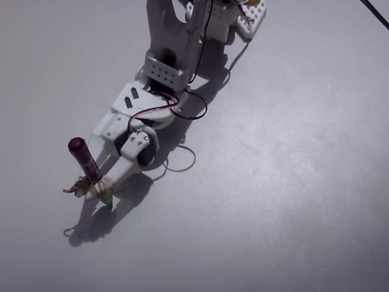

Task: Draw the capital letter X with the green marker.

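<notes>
In the fixed view my gripper (91, 187) sits low over the grey table (285, 182), at the lower left, shut on the green marker (85, 161). The marker leans with its dark maroon rear end up and to the left. Its green tip (107, 199) pokes out below the fingers (115, 175), right at the table surface. Tan bands are wrapped around the fingertips. The capital letter X is mostly hidden: only a faint bit of green stroke shows on the table around the tip, which lies partly under the gripper and its shadow.
The white arm (164, 67) reaches down from the top middle, with red and black wires looping at the wrist. The shadow of a wire loop (182, 163) lies on the table beside the gripper. A black cable (374, 13) crosses the top right corner.
</notes>
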`<action>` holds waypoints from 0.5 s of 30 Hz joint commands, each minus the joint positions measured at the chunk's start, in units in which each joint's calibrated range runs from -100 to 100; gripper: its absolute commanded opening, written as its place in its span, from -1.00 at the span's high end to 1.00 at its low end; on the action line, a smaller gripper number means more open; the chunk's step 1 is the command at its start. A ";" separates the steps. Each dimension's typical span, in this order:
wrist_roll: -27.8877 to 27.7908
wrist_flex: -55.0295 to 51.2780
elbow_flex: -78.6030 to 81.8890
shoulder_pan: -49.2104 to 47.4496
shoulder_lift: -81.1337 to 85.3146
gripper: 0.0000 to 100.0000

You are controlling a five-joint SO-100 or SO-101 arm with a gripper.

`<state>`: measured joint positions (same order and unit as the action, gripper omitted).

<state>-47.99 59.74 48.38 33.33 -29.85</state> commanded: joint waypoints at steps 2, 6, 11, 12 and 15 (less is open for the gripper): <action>0.15 0.79 0.52 0.89 0.14 0.98; -0.44 1.03 0.88 1.84 0.14 0.98; -1.07 1.44 5.19 4.41 4.05 0.98; -1.12 1.77 6.18 4.98 4.76 0.98; -1.27 3.24 8.06 6.22 6.20 0.98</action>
<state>-48.72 61.68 55.12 38.32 -26.52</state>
